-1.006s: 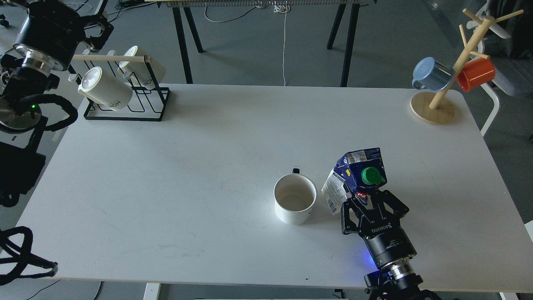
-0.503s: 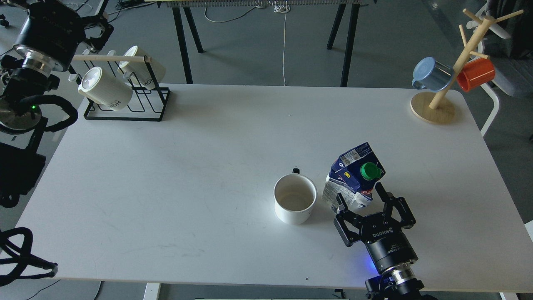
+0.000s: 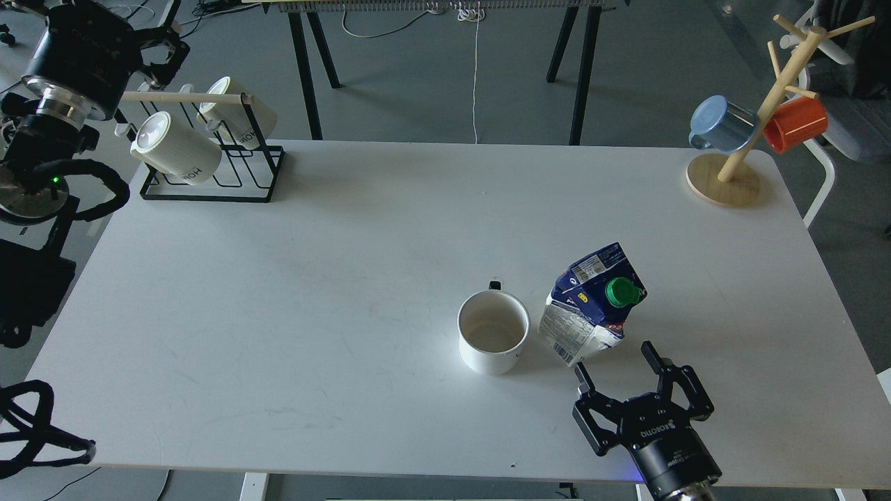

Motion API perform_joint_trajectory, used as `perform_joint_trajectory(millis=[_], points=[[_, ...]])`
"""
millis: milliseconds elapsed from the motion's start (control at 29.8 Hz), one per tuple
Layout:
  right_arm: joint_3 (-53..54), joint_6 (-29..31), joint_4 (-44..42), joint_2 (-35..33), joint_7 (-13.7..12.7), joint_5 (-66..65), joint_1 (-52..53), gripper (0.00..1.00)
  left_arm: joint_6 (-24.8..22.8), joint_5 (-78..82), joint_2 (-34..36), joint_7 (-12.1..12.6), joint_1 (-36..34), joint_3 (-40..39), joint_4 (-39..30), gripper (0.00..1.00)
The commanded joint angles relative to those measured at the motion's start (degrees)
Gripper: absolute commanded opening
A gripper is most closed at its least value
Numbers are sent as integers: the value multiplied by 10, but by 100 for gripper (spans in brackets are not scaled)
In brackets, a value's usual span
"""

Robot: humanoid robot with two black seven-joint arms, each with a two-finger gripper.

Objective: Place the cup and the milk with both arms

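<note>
The cup (image 3: 493, 339), a wide white mug with a dark handle tip at its far side, stands upright on the white table (image 3: 348, 278), right of centre. The milk (image 3: 592, 306), a dented carton with dark blue top and green cap, stands on the table just right of the cup, with a small gap between them. My right gripper (image 3: 617, 365) is open and empty, a little in front of the carton and apart from it. My left gripper (image 3: 163, 52) is raised at the far left near the black mug rack; its fingers are too dark to tell apart.
A black wire rack (image 3: 209, 167) with two ribbed white mugs (image 3: 174, 149) stands at the back left. A wooden mug tree (image 3: 748, 125) at the back right holds a blue mug (image 3: 722, 125) and an orange mug (image 3: 795, 124). The table's front edge is near my right gripper.
My right gripper let go of the milk, opened, and drew back toward the front edge. The carton went from tilted in the grip to standing on the table. The left arm has not moved.
</note>
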Motion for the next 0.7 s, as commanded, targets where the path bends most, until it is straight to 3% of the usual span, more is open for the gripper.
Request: perform_joint_trajectory(millis=[0,168,302,469,670], points=[[33,0,37,-46,1,-2,-18,98,0,0,2,0,1,-1,0,99],[112,0,54,-110,0,-1,-8,98,0,-1,0,1,1,-2,-1,99],[156,0,46,-145,0,-2,58,98,0,-3,0,1,2,-3,0,99],[180,0,-16,-165,1,-5,180,98,0,-7,-7,1,8,-5,3,99],[129,0,-131,-227,10,-14,371,98,0,-9,-31,1,20,-7,7,99]])
